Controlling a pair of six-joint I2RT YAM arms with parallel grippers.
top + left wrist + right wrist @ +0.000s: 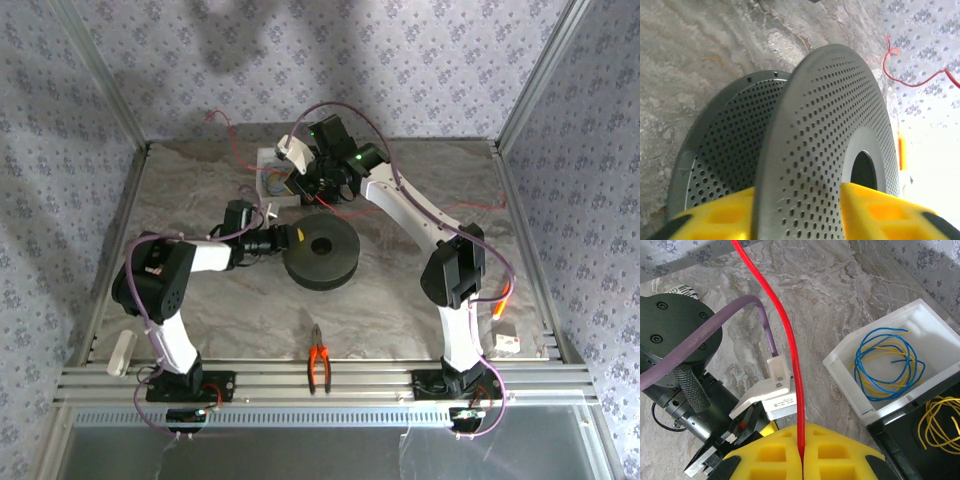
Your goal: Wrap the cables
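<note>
One black spool (320, 256) is lying on the marbled tabletop (400, 300). The left hand (798, 200) is clamping its flange. The right hand (801, 436) is pinching one red cable (786, 340). Floral-papered walls (420, 60) are enclosing everything.

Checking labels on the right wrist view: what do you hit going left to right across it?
In order: black round metal arm housing → thin red wire → white plastic tray holding blue and yellow wire loops.
</note>
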